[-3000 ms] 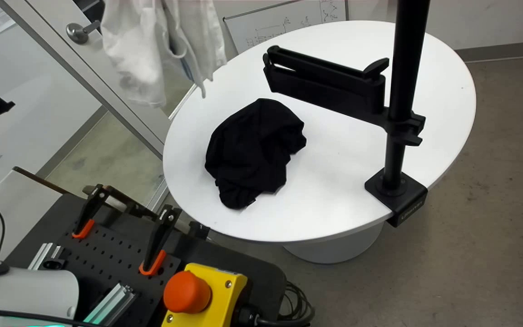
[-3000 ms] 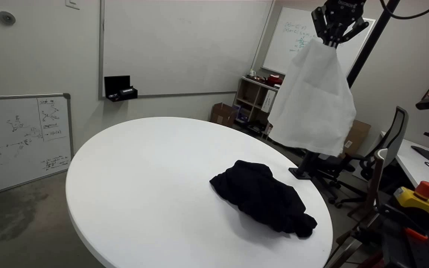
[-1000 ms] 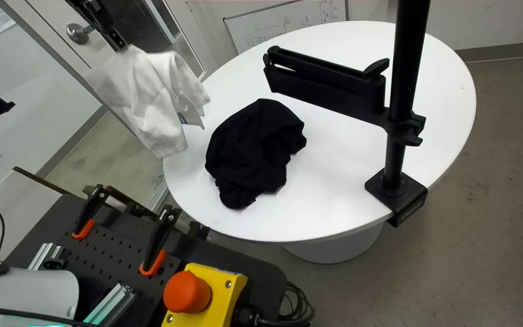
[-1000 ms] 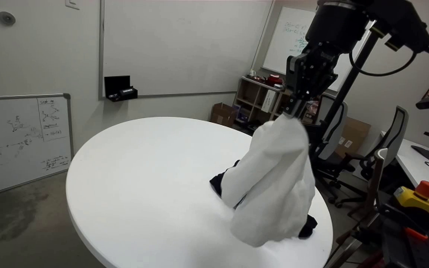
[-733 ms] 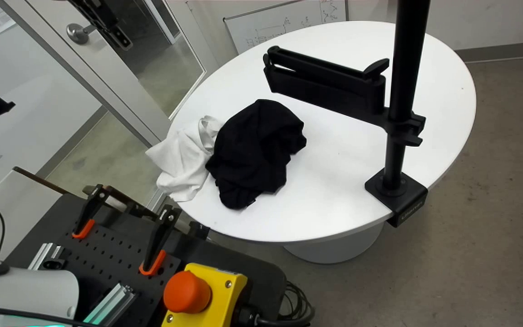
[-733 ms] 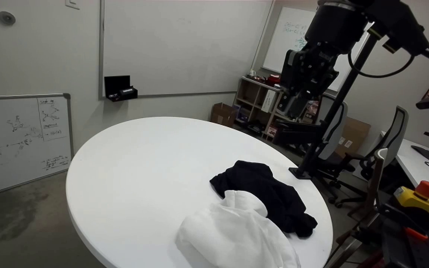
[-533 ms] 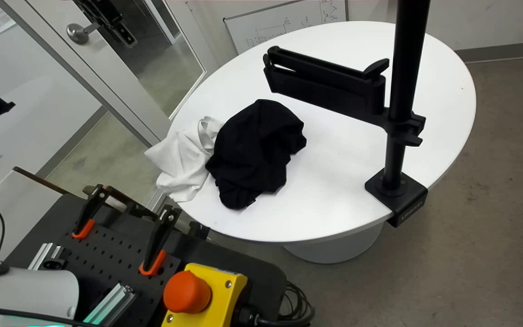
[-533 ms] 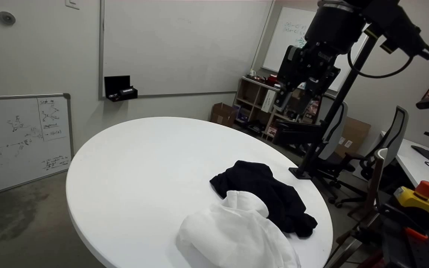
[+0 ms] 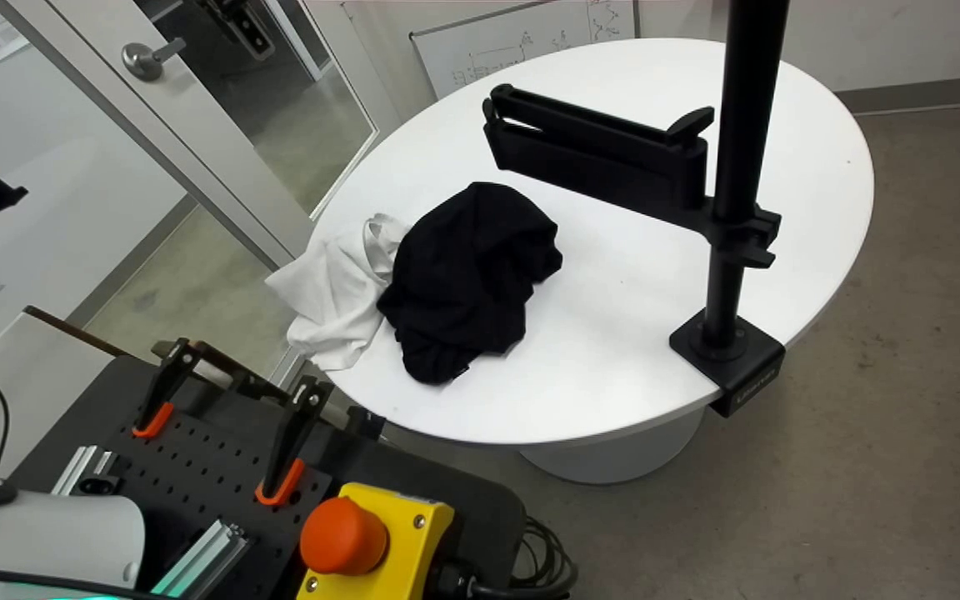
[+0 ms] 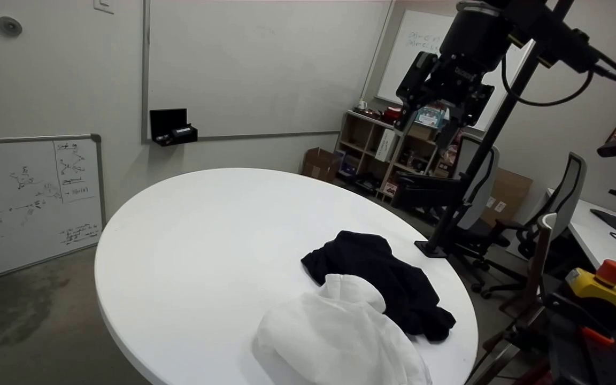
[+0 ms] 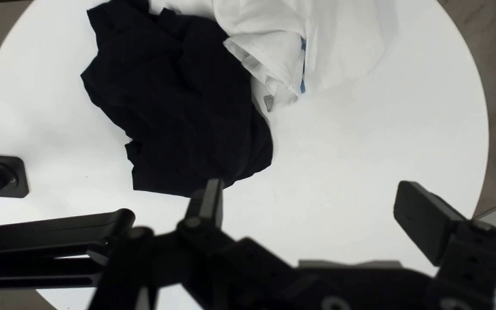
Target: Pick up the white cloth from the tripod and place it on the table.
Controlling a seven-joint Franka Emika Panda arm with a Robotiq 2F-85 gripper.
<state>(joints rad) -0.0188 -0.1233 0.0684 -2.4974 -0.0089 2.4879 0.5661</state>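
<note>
The white cloth lies crumpled on the round white table, touching the dark cloth beside it; it shows in both exterior views, as white cloth (image 9: pixel 334 292) and white cloth (image 10: pixel 340 331). One side of it reaches past the edge of the table (image 9: pixel 630 367). In the wrist view the white cloth (image 11: pixel 269 56) is at the top, partly cut off. High above the table, my gripper (image 10: pixel 423 136) stands open and apart from both cloths. Between the spread fingertips of the gripper (image 11: pixel 310 187) only tabletop shows. Whether the black post (image 9: pixel 726 208) is the tripod, I cannot tell.
A dark cloth (image 9: pixel 472 275) is bunched on the table. The post is clamped at the table's edge, and its folded black arm (image 9: pixel 597 154) juts over the tabletop, left of my gripper in the wrist view. A yellow box with a red button (image 9: pixel 376 542) sits on the black cart.
Earlier the white cloth hung from my shut gripper and swung down over the table. The jaws have since opened, the cloth has dropped onto the table, and the gripper has moved down.
</note>
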